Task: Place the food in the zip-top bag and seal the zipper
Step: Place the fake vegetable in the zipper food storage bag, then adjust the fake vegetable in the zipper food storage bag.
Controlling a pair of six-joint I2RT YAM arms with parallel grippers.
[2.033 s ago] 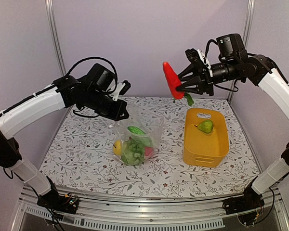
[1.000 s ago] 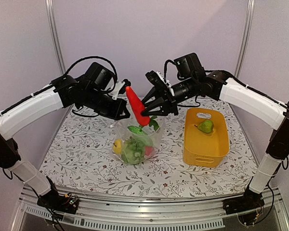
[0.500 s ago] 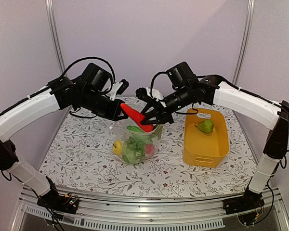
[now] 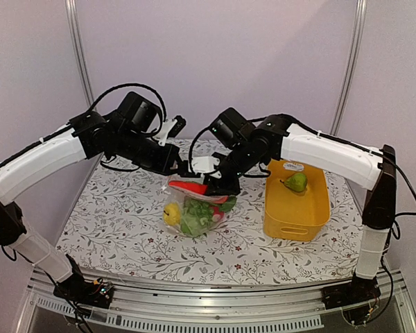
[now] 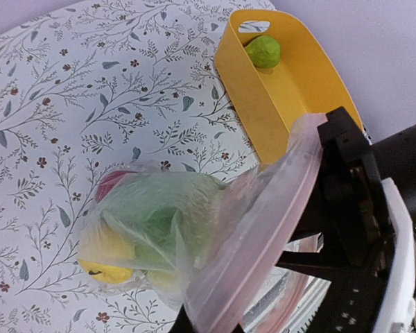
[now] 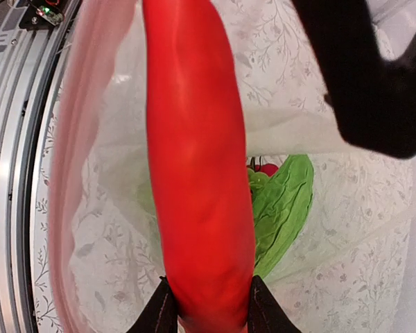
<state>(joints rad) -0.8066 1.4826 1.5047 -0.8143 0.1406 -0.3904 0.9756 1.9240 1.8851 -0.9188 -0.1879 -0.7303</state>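
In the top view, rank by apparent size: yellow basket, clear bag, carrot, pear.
Largest: yellow plastic basket.
Then: clear crinkly zip-top bag.
Unsure: red-orange plastic carrot versus small green pear; the carrot is partly hidden.

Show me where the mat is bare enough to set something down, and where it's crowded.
Bare: the mat left of the zip-top bag out to its edge; the strip between bag and yellow basket; the front band before both. Crowded: the bag's mouth, where the left gripper holds the rim and the right gripper holds the carrot.
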